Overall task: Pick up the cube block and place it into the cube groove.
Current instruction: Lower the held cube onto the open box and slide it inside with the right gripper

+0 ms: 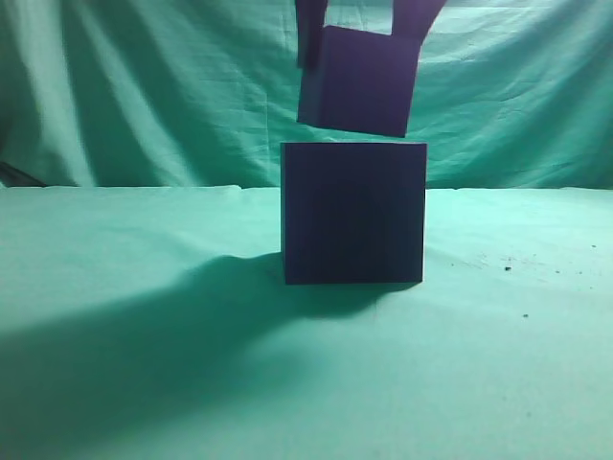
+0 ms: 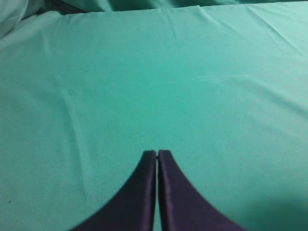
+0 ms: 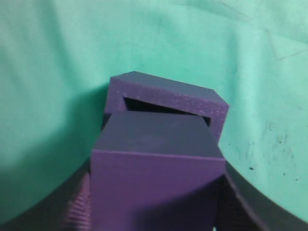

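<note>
My right gripper (image 1: 356, 24) is shut on the cube block (image 1: 356, 81), a dark purple cube, and holds it slightly tilted just above the cube groove (image 1: 353, 213), a larger dark navy-purple box on the green cloth. In the right wrist view the block (image 3: 156, 173) fills the space between the fingers (image 3: 156, 192), and the groove's open top (image 3: 166, 107) shows just beyond and below it. My left gripper (image 2: 157, 154) is shut and empty over bare green cloth, away from both objects.
Green cloth covers the table (image 1: 134, 316) and hangs as a backdrop (image 1: 144, 86). A broad shadow lies on the cloth to the left of the box. Small dark specks dot the cloth at the right (image 1: 508, 268).
</note>
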